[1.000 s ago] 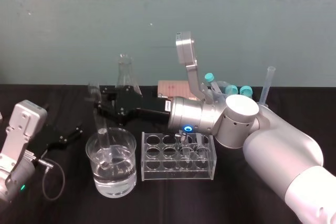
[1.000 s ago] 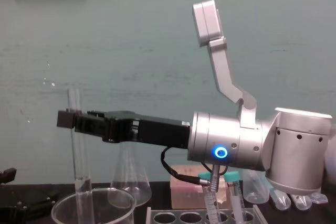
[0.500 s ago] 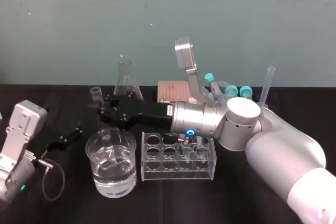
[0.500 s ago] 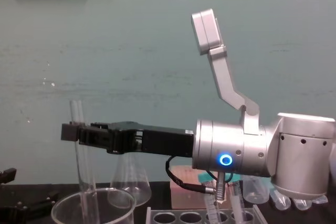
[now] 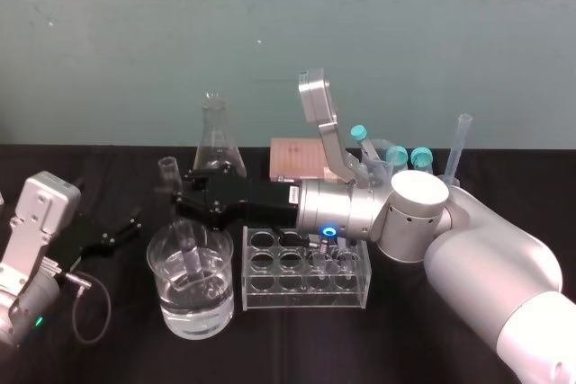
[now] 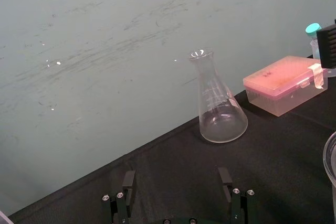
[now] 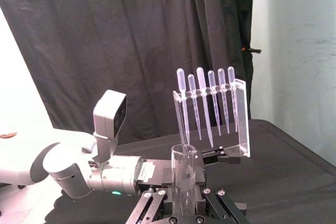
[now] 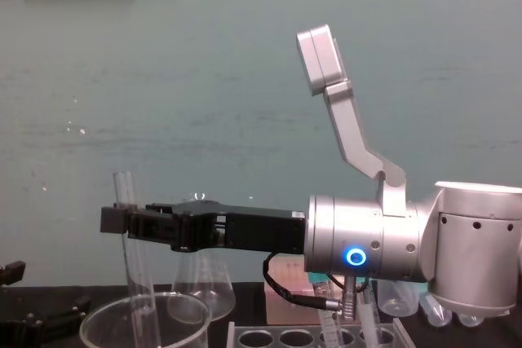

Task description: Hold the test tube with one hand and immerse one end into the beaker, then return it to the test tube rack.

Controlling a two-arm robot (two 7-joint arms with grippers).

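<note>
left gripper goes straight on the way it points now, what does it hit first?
Probably the conical flask: in the left wrist view it stands ahead of the open left gripper, slightly off-centre. The beaker lies off that line. Depth is unclear, so treat this as likely.

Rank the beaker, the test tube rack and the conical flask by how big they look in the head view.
1. The test tube rack and the beaker: about alike, rack wider, beaker taller.
2. The conical flask: smallest, but it stands farther back, its base behind the right tool.
</note>
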